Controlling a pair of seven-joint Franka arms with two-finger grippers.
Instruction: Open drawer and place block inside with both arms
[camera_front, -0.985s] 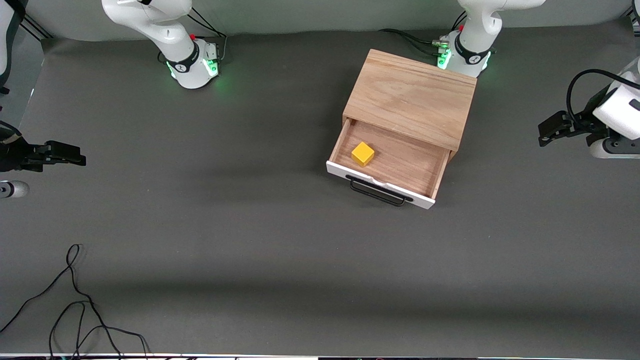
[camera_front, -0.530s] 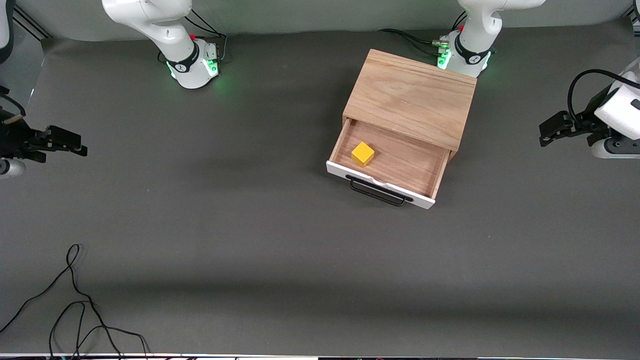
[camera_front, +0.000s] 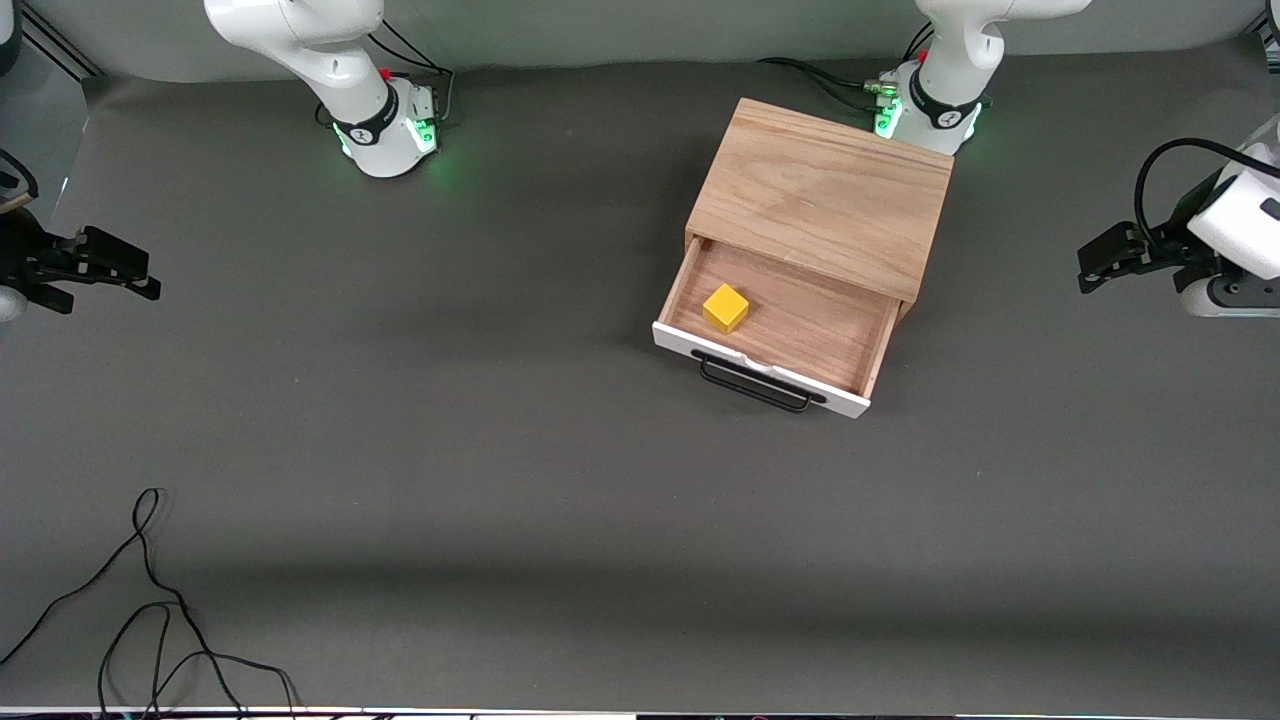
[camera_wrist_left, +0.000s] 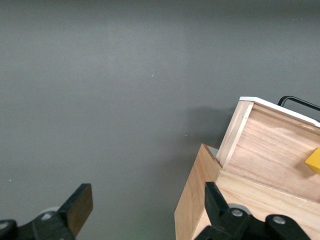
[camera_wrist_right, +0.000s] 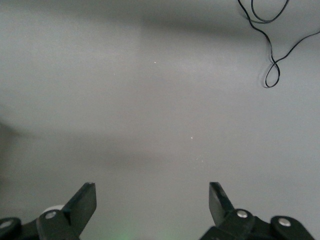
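Observation:
The light oak cabinet (camera_front: 825, 195) stands toward the left arm's end of the table. Its drawer (camera_front: 800, 330) is pulled open, with a white front panel and a black wire handle (camera_front: 755, 385). The yellow block (camera_front: 726, 307) rests inside the drawer, at the end toward the right arm. The left wrist view also shows the cabinet (camera_wrist_left: 200, 200), the drawer (camera_wrist_left: 270, 150) and a corner of the block (camera_wrist_left: 314, 161). My left gripper (camera_front: 1095, 265) is open and empty at the table's edge. My right gripper (camera_front: 135, 270) is open and empty at the other edge.
A loose black cable (camera_front: 150, 600) lies on the grey mat near the front camera, toward the right arm's end; it also shows in the right wrist view (camera_wrist_right: 272, 45). The arm bases (camera_front: 385, 130) stand along the top.
My right gripper has drawn back toward the table's edge and away from the front camera. The left arm, the drawer and the block have not moved.

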